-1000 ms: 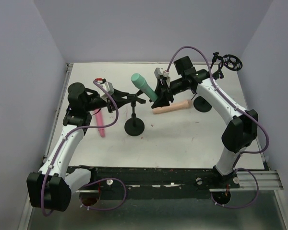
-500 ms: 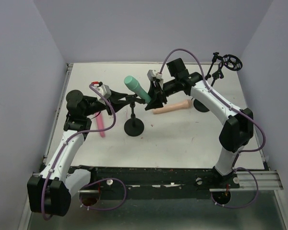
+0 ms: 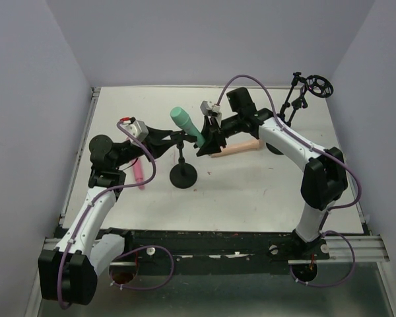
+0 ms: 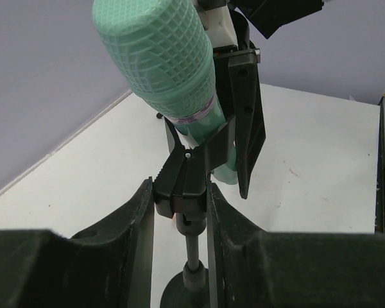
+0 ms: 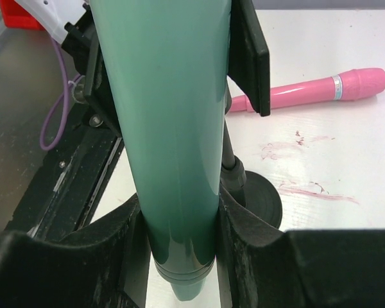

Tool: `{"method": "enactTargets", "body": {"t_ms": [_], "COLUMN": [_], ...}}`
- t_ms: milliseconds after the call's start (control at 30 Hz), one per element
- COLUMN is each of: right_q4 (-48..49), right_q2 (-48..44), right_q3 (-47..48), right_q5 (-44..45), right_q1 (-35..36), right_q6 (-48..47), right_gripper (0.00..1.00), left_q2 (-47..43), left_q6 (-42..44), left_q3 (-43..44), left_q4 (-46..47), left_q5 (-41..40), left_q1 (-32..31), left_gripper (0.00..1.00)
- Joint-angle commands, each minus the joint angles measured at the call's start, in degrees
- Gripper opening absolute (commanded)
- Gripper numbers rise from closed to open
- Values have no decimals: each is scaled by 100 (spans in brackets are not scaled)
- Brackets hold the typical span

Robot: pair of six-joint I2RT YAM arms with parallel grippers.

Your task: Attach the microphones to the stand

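The right gripper [image 3: 206,137] has its jaws clamped on the lower shaft of the teal microphone [image 3: 184,121]. It is held in the air, tilted, with the head up toward the left arm and the tail down past the clip [image 4: 181,187] of the stand [image 3: 183,175]. The left gripper [image 4: 181,204] has its jaws closed on that clip (steadying it, probably). Seating likely falls to the right arm, pushing the shaft sideways into the clip. The pink microphone [image 3: 138,173] and peach microphone [image 3: 240,148] lie on the worktop [image 3: 251,191].

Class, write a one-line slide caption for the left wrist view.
Left hand gripping the black stand clip while the teal microphone slants down at it from above.
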Motion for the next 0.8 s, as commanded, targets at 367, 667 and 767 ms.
{"method": "enactTargets", "body": {"t_ms": [367, 667, 767], "right_q4": [724, 926, 1040], "right_q2": [-33, -297, -438], "right_q3": [-262, -692, -789], "right_q5": [85, 701, 736], "right_q1": [470, 532, 541], "right_q6": [531, 504, 574], "right_gripper": [17, 17, 17], "left_q2": [-216, -365, -427], "left_q6": [-621, -806, -692], "left_q3": [-298, -350, -315], "left_q4": [-102, -180, -435], "left_q5": [-331, -525, -595], "left_q1": [-80, -106, -115], "left_gripper": [18, 18, 20]}}
